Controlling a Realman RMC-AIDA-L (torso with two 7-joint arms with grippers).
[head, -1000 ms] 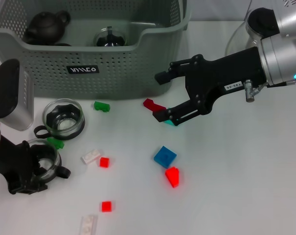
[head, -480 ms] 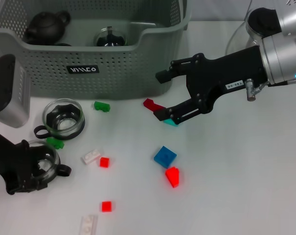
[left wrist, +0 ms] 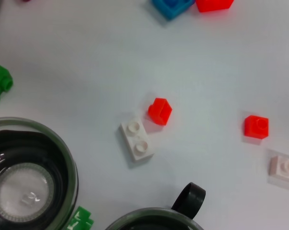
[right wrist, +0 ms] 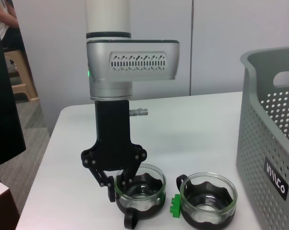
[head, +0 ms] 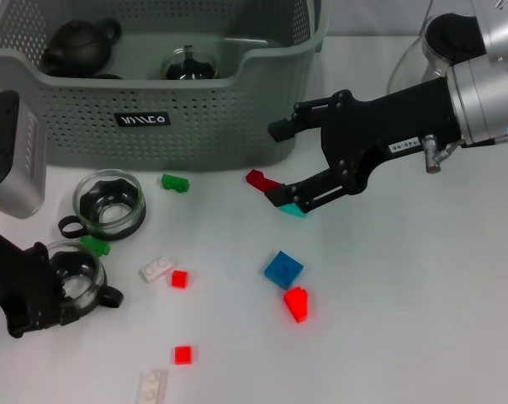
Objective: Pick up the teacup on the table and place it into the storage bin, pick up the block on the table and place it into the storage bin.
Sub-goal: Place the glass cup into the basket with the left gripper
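Teacup [head: 73,284], a glass cup with black handle, sits on the table [head: 405,320] at 8 o'clock, with the left gripper [right wrist: 116,188] straddling its rim, fingers closed, clamping it. A second cup [head: 111,204] stands just beside it at 12 o'clock. Storage bin [head: 195,109], at 11 o'clock, already holds a dark teapot [head: 79,44] and a glass vessel [head: 189,65]. Right gripper [head: 281,165] hovers spread above a dark red block [head: 261,180]; blocks remain scattered on the table. Judged: most of the task remains.
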